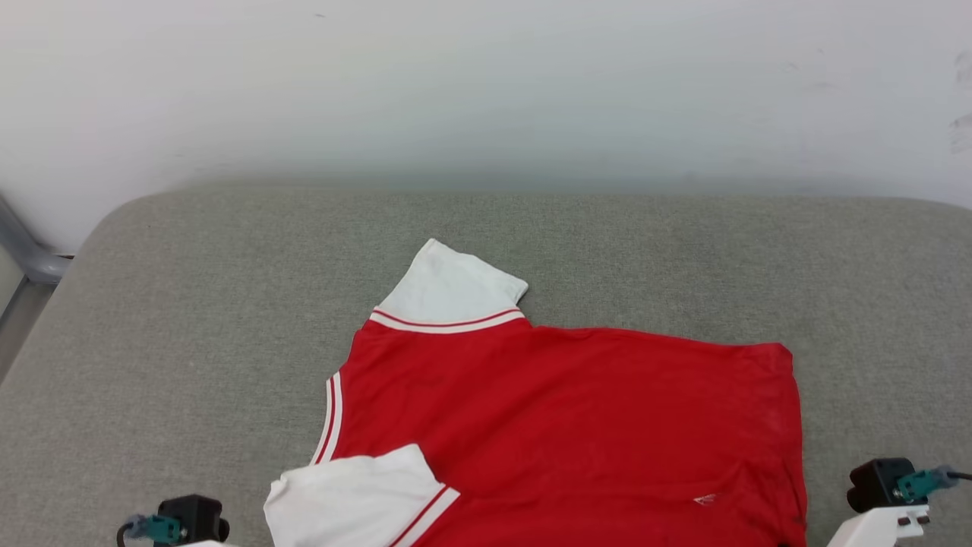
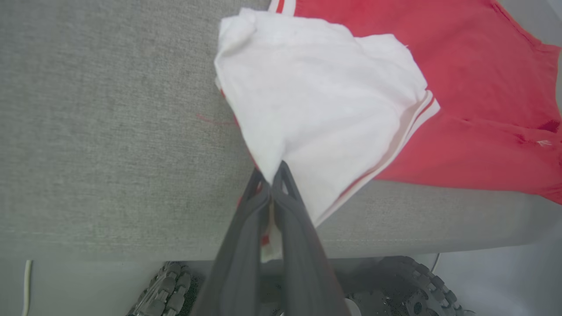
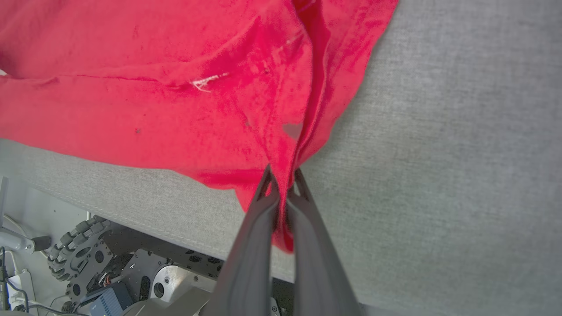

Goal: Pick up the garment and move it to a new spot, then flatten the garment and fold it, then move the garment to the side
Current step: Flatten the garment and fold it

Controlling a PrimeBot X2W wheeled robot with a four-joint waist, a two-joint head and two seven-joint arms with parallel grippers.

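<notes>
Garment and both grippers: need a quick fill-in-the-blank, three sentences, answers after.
1. The left gripper is shut on a ____ sleeve of the garment.
2. The right gripper is shut on the garment's ____ body fabric.
3. The garment lies on a ____ upholstered surface.
Missing words: white; red; grey.

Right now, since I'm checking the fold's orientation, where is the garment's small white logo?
In the head view the small white logo sits low on the red garment, toward the robot's right, near the corner the right gripper pinches.
</notes>
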